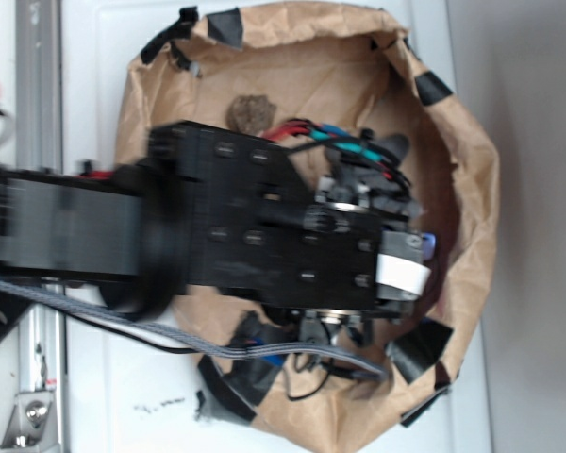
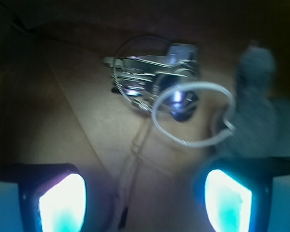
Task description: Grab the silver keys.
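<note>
Keys (image 2: 154,79) lie on brown paper in the wrist view: a small shiny silver bunch, blurred, with thin wire looped around its left side and a larger whitish wire ring (image 2: 193,113) curling out on its near right. A dark round part shows under the bunch where the ring crosses it. They sit in the far middle of this view, beyond the gripper (image 2: 145,195), whose two fingers (image 2: 63,203) glow pale blue-white at the lower corners. The fingers stand spread wide, with a thin dark-tipped strand on the paper between them and nothing held. A grey fuzzy toy (image 2: 256,106) rises at the right, just beside the ring.

The overhead view shows what the wrist camera cannot: a brown paper bag (image 1: 462,189) with its rim rolled down and patched with black tape, resting on a white surface (image 1: 94,57), and the black arm (image 1: 226,226) reaching in from the left, filling most of the opening. A brown lumpy thing (image 1: 252,113) lies at the far side of the bag. The keys are mostly hidden under the arm here.
</note>
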You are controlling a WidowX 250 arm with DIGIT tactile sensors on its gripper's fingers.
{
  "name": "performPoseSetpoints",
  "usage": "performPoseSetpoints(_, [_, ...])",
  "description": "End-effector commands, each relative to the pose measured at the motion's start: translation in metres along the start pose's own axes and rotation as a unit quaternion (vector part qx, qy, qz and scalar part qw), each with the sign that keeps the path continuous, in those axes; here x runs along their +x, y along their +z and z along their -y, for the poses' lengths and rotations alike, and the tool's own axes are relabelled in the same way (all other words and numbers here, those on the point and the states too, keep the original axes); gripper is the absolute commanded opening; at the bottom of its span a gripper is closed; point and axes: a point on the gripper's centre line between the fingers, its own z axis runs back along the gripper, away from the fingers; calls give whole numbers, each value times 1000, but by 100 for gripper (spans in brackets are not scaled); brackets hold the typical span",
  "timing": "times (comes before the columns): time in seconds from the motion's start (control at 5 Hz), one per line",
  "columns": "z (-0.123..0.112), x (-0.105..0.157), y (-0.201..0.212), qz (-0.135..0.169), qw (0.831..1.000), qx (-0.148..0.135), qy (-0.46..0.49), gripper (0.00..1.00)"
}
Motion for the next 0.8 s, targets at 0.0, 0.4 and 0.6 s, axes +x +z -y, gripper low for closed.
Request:
performPoseSetpoints(0.0, [-9, 6, 34, 37, 998, -58, 10, 100])
performPoseSetpoints(0.4, [-2, -12, 23, 44, 999, -29, -10, 100])
performPoseSetpoints(0.6, [12, -19, -2, 46, 997, 26, -60, 100])
